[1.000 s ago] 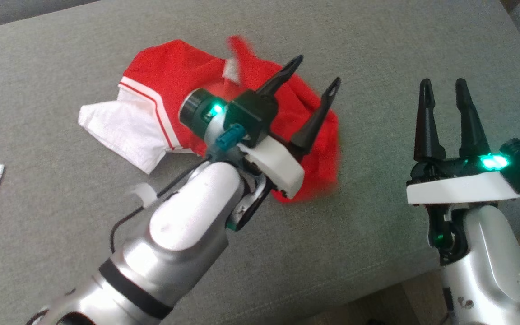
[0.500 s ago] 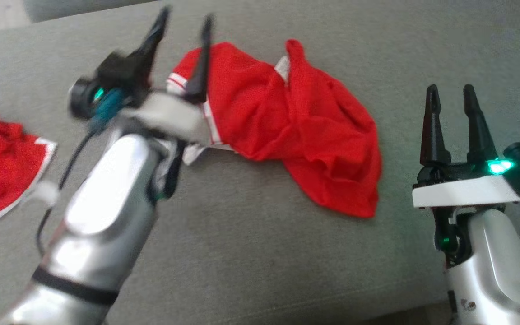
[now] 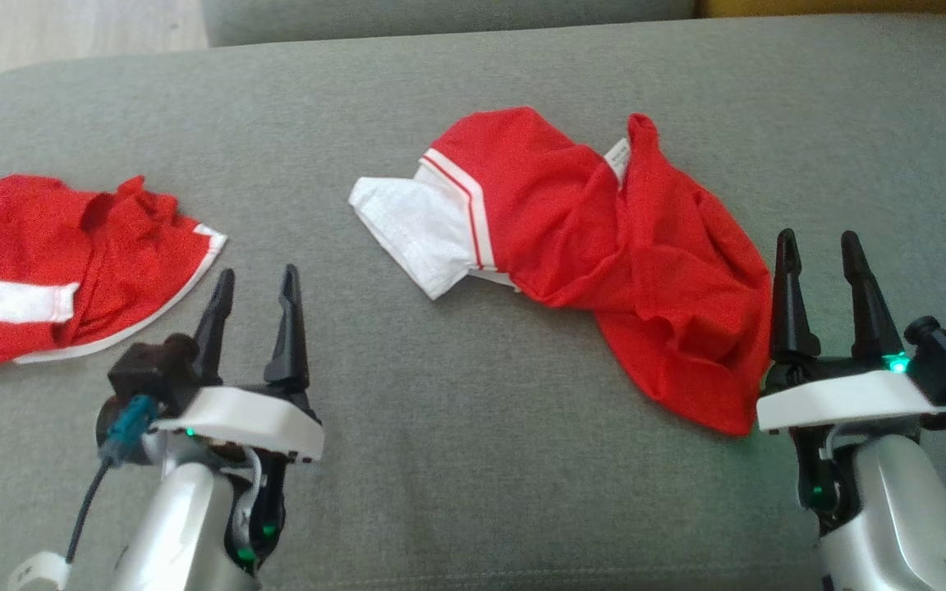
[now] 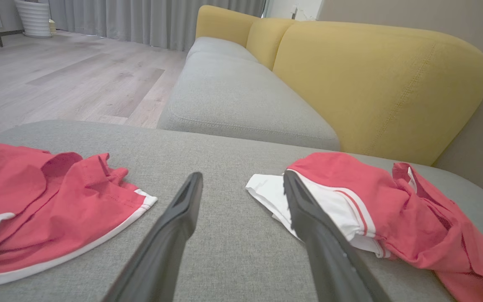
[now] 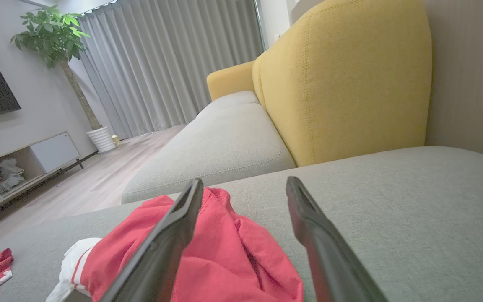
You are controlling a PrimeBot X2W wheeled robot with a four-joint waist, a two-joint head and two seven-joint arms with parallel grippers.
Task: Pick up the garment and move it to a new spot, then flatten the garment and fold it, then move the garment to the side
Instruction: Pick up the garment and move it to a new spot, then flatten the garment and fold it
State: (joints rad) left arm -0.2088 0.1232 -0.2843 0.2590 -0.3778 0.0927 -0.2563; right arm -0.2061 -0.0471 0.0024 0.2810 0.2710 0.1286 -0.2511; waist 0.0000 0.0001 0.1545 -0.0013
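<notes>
While both arms hover low over the grey cushion (image 3: pixel 473 460), all the cloth lies straight on that seat: the garment (image 3: pixel 604 254) is toward its right side, and a second red piece (image 3: pixel 46 254) is at the far left, well apart from it. The garment is a crumpled red heap, creased in deep ridges, with a white panel edged in red-and-white stripes sticking out on its left and a small white label near the top fold. The left gripper (image 3: pixel 258 273) sits at the lower left, fingers pointing up the head view toward the bare strip between the two red pieces, jaws spread wide with nothing between them. The right gripper (image 3: pixel 817 238) stands at the lower right, jaws equally wide and empty, its left finger just beside the garment's right edge; whether it touches the cloth cannot be told.
</notes>
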